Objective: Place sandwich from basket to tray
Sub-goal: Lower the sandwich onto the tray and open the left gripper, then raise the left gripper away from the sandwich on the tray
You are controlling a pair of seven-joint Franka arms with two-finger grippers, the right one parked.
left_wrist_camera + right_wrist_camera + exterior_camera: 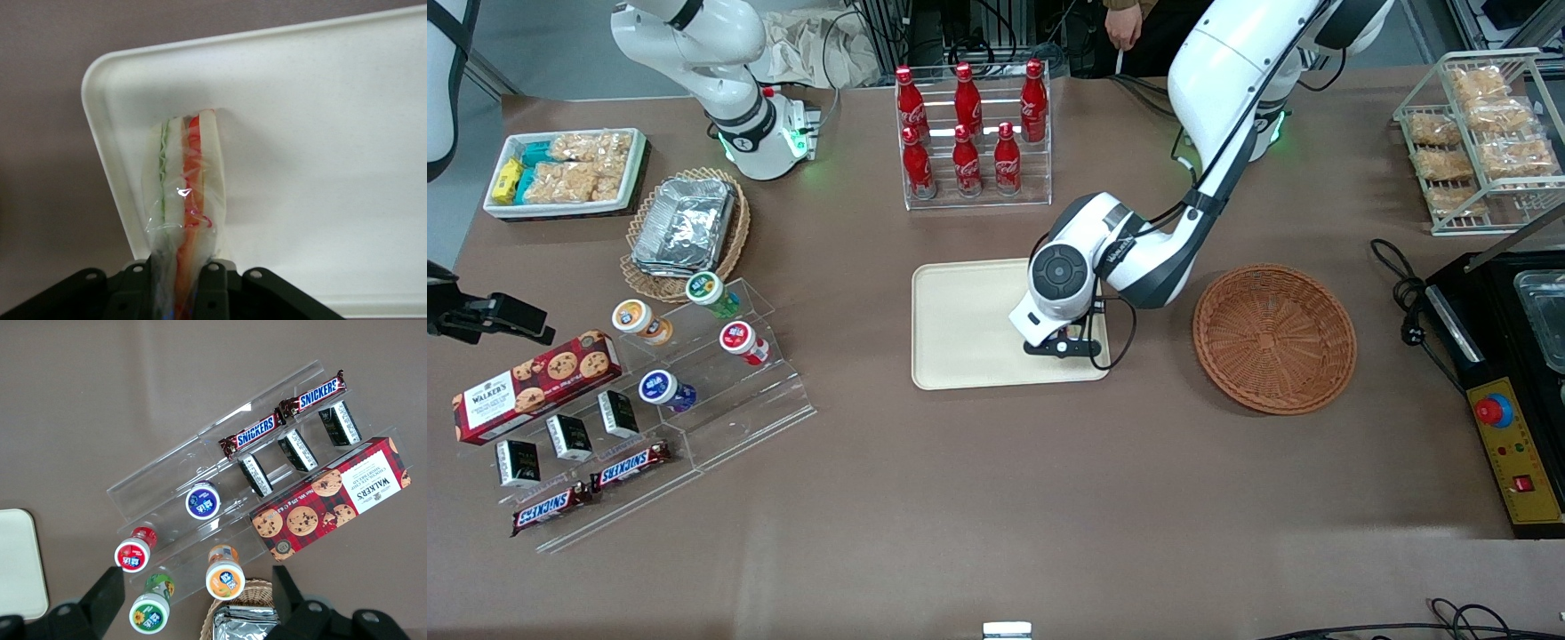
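My left gripper (1063, 344) hangs low over the cream tray (960, 320), above the tray's corner nearest the front camera and the basket. It is shut on the sandwich (187, 179), a plastic-wrapped white wedge with green and orange-red layers. In the left wrist view the gripper (179, 288) pinches the wedge's narrow end, and the wide end points down at the tray (320, 133) close to its rounded corner. In the front view the wrist hides the sandwich. The reddish-brown basket (1274, 339) sits beside the tray, toward the working arm's end, with nothing in it.
A rack of red cola bottles (969, 133) stands farther from the front camera than the tray. Toward the parked arm's end are a clear stand with cups (711, 356), a paler basket of foil containers (685, 227) and a white snack bin (565, 173). A black appliance (1520, 356) stands past the basket.
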